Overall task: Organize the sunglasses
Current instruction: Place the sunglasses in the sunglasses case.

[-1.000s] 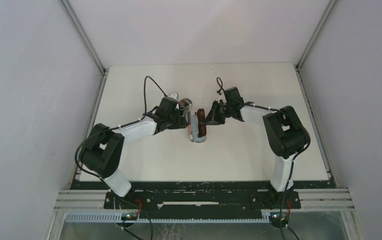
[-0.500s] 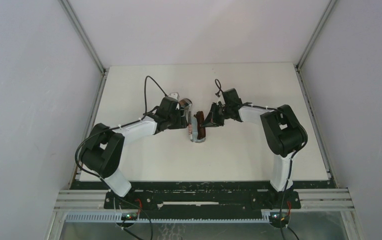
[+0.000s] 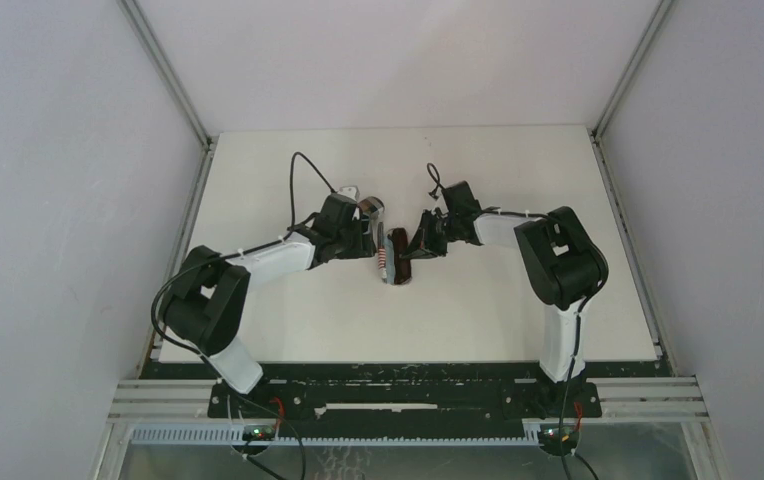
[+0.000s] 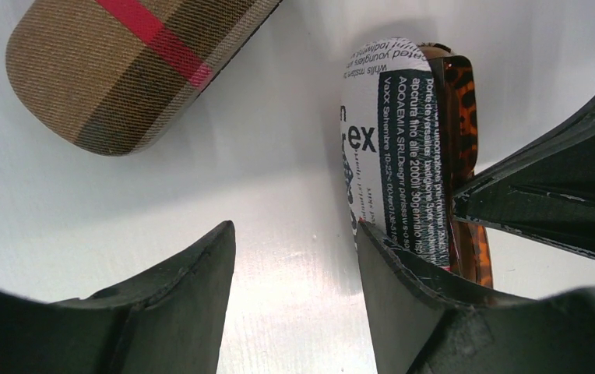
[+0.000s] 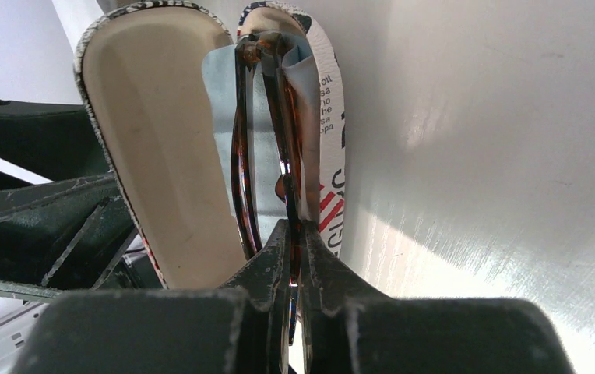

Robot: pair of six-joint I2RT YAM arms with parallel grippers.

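Observation:
Brown tortoiseshell sunglasses [image 5: 267, 140] stand on edge inside an open newsprint-pattern case [image 5: 154, 148], on a light blue cloth [image 5: 224, 86]. My right gripper [image 5: 296, 227] is shut on the sunglasses' frame at the case's near end. From above, the case [image 3: 390, 268] lies at table centre between both grippers, with the sunglasses [image 3: 402, 256] along its right side. My left gripper [image 4: 294, 234] is open with bare table between its fingers. Its right finger [image 4: 388, 265] rests against the outside of the case [image 4: 392, 148]. The sunglasses [image 4: 466, 101] show behind the case.
A tan plaid case with a red stripe [image 4: 135, 62] lies shut just beyond the left gripper; from above it [image 3: 371, 208] sits behind the open case. The table [image 3: 558, 160] is bounded by white walls at the back and sides.
The right gripper has edged a little to the left with the sunglasses, further into the case. The left arm has stayed in place.

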